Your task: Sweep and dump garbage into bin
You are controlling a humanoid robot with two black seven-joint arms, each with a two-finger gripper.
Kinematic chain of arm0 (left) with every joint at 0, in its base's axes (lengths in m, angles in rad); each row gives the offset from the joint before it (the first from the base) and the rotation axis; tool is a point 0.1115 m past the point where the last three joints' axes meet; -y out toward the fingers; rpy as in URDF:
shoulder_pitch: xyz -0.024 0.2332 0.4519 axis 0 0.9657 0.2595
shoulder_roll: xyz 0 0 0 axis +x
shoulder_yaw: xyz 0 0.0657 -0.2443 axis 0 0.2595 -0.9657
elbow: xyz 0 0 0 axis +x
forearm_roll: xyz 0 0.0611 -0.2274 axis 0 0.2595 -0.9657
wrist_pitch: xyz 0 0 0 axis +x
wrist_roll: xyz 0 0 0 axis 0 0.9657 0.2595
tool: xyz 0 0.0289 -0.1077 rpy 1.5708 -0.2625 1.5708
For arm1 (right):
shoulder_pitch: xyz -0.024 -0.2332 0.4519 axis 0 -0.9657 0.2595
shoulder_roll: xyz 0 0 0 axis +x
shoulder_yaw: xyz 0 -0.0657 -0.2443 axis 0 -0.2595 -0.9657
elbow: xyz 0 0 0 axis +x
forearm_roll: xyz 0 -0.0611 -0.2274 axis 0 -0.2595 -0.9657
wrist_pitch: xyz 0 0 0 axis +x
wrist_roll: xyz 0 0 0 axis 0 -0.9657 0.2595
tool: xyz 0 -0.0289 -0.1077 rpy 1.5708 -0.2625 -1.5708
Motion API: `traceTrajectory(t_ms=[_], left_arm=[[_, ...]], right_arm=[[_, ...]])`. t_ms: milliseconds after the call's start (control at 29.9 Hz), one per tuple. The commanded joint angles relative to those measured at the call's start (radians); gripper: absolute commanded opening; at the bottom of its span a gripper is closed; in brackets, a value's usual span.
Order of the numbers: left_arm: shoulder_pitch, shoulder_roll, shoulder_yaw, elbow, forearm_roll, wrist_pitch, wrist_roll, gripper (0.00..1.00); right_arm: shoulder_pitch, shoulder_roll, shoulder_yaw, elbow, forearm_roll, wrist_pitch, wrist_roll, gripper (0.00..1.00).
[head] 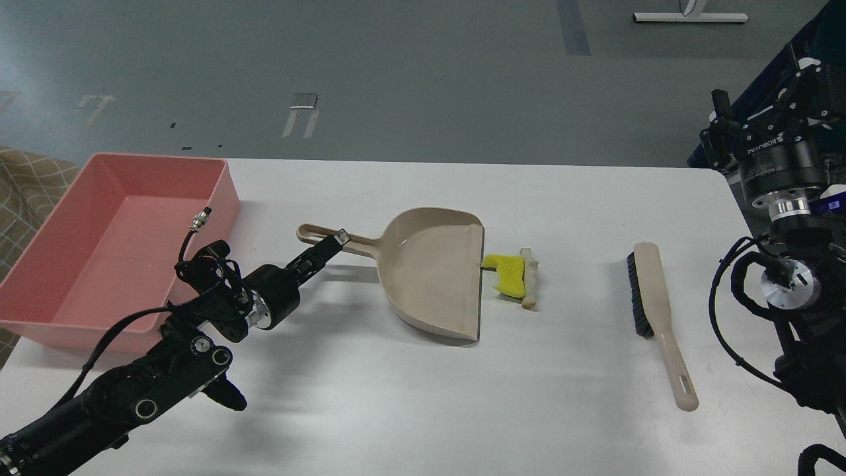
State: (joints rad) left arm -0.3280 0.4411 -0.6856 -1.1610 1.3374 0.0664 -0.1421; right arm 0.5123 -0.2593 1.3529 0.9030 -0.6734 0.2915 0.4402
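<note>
The yellow foam chunk [509, 276] and the thin whitish slice with a brown edge [529, 278] lie side by side on the white table, just right of the open mouth of the beige dustpan [433, 277]. The pink bin [223, 198] stands at the table's left, with nothing in it. My left gripper [336, 238] is at the dustpan's handle [316, 233], its dark fingers overlapping the handle; I cannot tell them apart. My right gripper [753, 99] is raised at the far right, above the table's edge, open and empty.
The beige brush with black bristles [651, 297] lies on the table right of the garbage, handle toward me. The table's far edge runs behind the dustpan, with grey floor beyond. A checked cloth [26, 178] shows left of the bin.
</note>
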Motion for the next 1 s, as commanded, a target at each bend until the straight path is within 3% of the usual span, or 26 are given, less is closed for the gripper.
traceTrajectory(t_ms=[0, 334, 401, 736, 836, 970], left_arm=[[-0.009, -0.001, -0.003, 0.001, -0.001, 0.0, 0.006, 0.64], [-0.029, -0.015, -0.003, 0.001, -0.009, 0.0, 0.01, 0.63], [-0.031, -0.015, 0.0, 0.001, -0.007, 0.0, 0.01, 0.53], [-0.032, -0.016, -0.003, -0.003, -0.014, -0.002, 0.032, 0.3], [-0.031, -0.016, -0.003, -0.003, -0.017, -0.003, 0.033, 0.03], [-0.031, -0.016, -0.003, -0.003, -0.02, -0.003, 0.053, 0.0]], right_arm=[[0.0, 0.0, 0.0, -0.001, 0.0, 0.0, 0.0, 1.0], [0.002, 0.0, 0.0, -0.001, 0.0, 0.0, 0.0, 1.0], [0.0, -0.001, 0.0, -0.001, 0.0, 0.0, 0.0, 1.0], [0.005, 0.0, 0.0, -0.001, -0.002, -0.002, 0.0, 1.0], [0.006, 0.0, 0.0, -0.001, -0.002, -0.002, 0.0, 1.0], [0.008, -0.001, 0.0, -0.001, -0.002, -0.002, 0.0, 1.0]])
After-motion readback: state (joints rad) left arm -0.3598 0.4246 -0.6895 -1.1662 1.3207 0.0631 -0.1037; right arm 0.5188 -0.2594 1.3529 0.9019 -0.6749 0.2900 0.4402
